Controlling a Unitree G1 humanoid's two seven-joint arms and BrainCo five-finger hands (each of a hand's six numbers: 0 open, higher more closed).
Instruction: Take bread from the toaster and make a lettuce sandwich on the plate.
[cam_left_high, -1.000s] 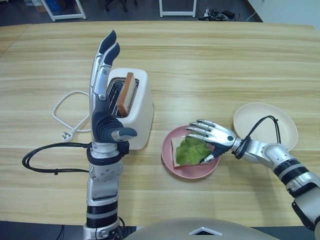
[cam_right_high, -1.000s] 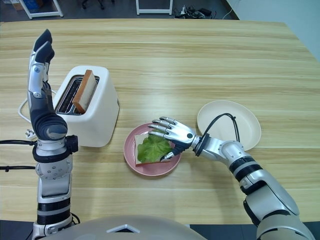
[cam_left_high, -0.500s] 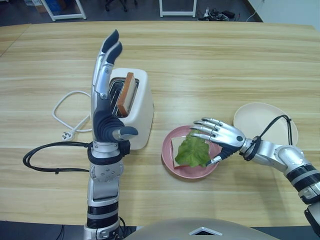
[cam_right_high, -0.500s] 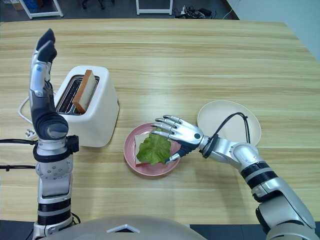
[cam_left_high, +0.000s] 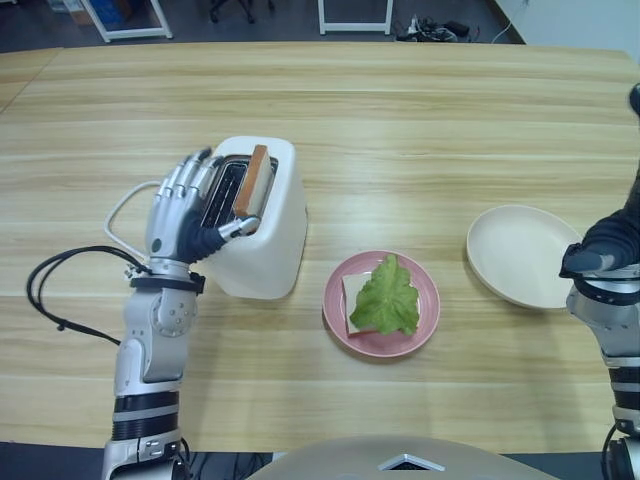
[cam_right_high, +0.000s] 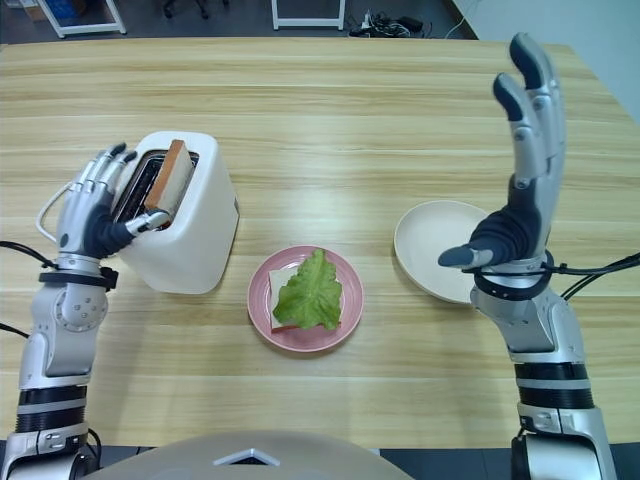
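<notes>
We list lettuce on bread on plate, centre; top slice in toaster, left hand spread beside it, gripping nothing.

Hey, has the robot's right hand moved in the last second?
Yes. The right hand has left the pink plate, swung right and risen upright, fingers open, by the cream plate.

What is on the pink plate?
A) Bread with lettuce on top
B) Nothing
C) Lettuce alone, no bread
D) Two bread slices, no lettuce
A: the pink plate holds a bread slice whose edge shows beside the lettuce lying on top of it.
</notes>
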